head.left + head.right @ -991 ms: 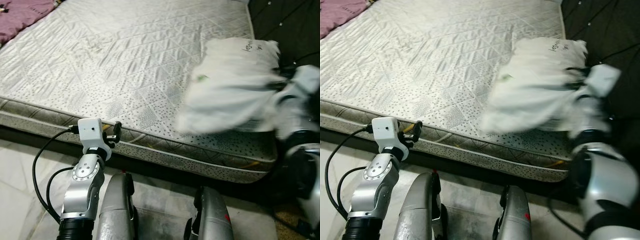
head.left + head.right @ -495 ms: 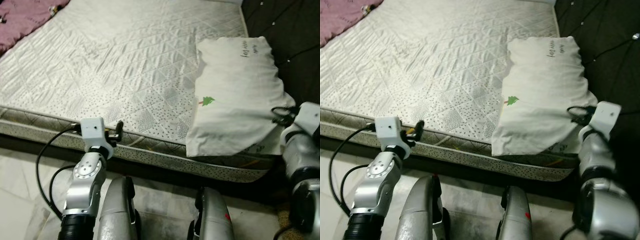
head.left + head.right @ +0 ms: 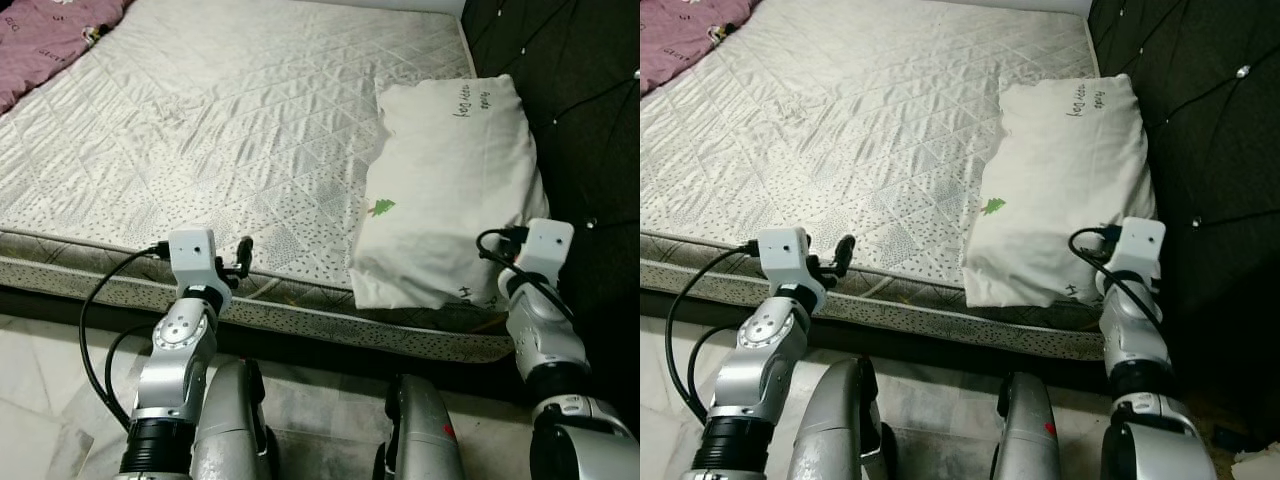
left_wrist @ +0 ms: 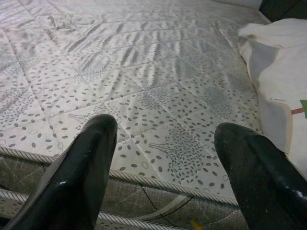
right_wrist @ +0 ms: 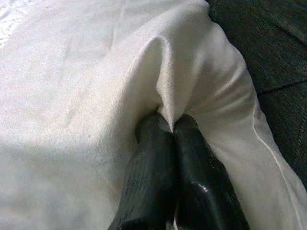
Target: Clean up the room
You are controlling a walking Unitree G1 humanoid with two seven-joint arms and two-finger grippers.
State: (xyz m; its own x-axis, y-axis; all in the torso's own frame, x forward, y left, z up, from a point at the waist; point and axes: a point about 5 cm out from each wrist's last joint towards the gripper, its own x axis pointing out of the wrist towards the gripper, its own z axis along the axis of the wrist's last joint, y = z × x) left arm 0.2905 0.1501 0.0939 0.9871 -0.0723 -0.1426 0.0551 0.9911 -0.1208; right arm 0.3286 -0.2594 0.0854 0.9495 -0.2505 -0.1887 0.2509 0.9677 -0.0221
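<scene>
A white pillow [image 3: 450,190] with a small green tree print lies flat on the right side of the quilted grey mattress [image 3: 230,130], against the dark headboard. My right gripper [image 5: 168,125] is at the pillow's near right corner, shut on a fold of the pillow's fabric. My left gripper [image 4: 165,132] is open at the mattress's front edge, left of the pillow, with nothing between its fingers [image 4: 86,158]. In the left eye view the left gripper [image 3: 238,262] sits just in front of the mattress piping.
A purple blanket [image 3: 45,30] lies at the far left of the bed. The dark tufted headboard [image 3: 580,100] runs along the right. Pale tiled floor [image 3: 40,380] lies below the bed's front edge, where my legs [image 3: 235,420] stand.
The pillow was a blur in mid-air over the mattress's right edge; now it rests flat by the headboard. My right arm has dropped to the pillow's near corner. The camera has shifted.
</scene>
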